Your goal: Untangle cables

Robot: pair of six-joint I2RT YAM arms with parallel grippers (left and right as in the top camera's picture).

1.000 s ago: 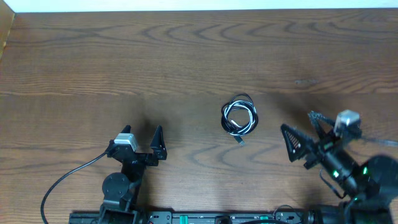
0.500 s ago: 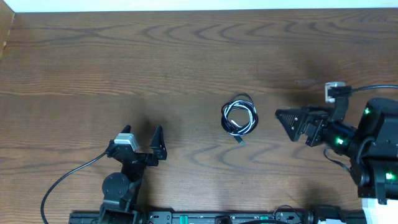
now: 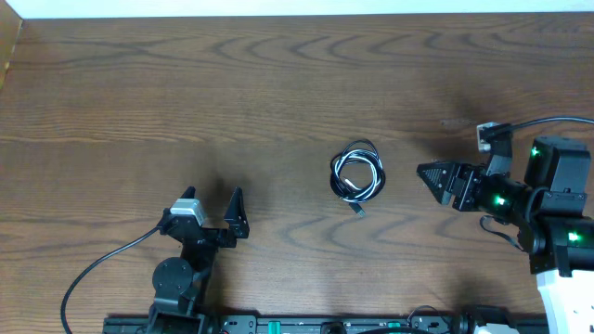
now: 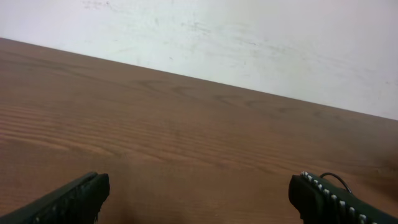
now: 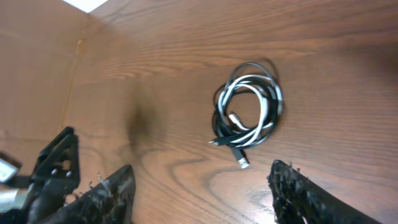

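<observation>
The cables (image 3: 357, 175) lie coiled in one small tangle of black and white cords near the table's middle, a plug end sticking out at the front. In the right wrist view the tangle (image 5: 247, 115) lies ahead of the fingers. My right gripper (image 3: 434, 176) is open and empty, to the right of the tangle and pointing at it; it also shows in the right wrist view (image 5: 202, 190). My left gripper (image 3: 212, 206) is open and empty at the front left, far from the cables; it also shows in the left wrist view (image 4: 199, 196).
The wooden table (image 3: 278, 83) stretches back to a white wall (image 4: 249, 43). A thick black arm wire (image 3: 97, 269) curls at the front left. The left arm (image 5: 53, 168) shows at the right wrist view's left edge.
My right arm has moved down and toward the tangle, its gripper now level with the cables and pointing left. The left arm and the cables have not moved.
</observation>
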